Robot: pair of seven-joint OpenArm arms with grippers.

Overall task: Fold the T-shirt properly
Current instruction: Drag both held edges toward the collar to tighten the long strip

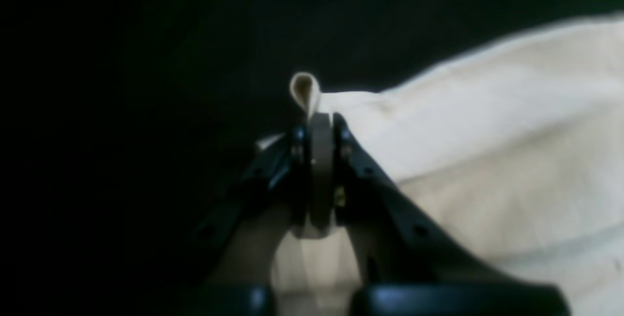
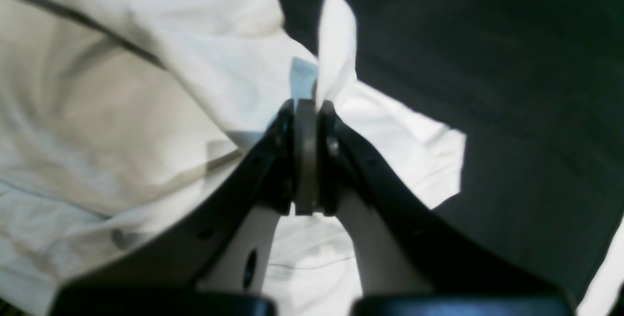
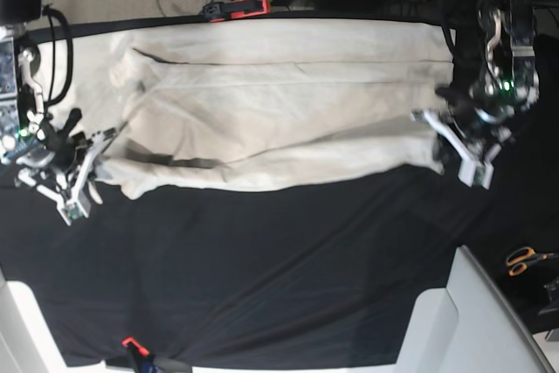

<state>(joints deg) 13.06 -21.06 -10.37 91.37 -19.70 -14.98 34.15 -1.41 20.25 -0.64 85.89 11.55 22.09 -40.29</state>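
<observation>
The left gripper (image 1: 319,121) is pressed tight together, and it pinches a small bit of the T-shirt (image 1: 487,150). A little loop of cream cloth pokes up just past its fingertips. The rest of the shirt spreads away to one side of the gripper, over the black table cloth (image 1: 122,111).

The right gripper (image 2: 312,106) is pressed together too — there is no gap between its two dark fingers. It pinches a fold of the shirt (image 2: 122,111), and a pointed flap of white cloth stands up just beyond the tips. More of the shirt lies under and beside this gripper, and the dark cloth shows on the other side.

From the base view, the T-shirt (image 3: 279,102) lies stretched long across the far half of the table, a bit wrinkled, with its near edge folded over. The left gripper (image 3: 463,159) holds one end of it and the right gripper (image 3: 83,172) holds the other end — both at the near edge of the shirt. The black table cloth (image 3: 279,268) covers the near half of the table. A pair of scissors with orange handles (image 3: 527,259) lies off to the side, well apart from the shirt. An orange clamp (image 3: 238,8) sits at the far edge of the table.
</observation>
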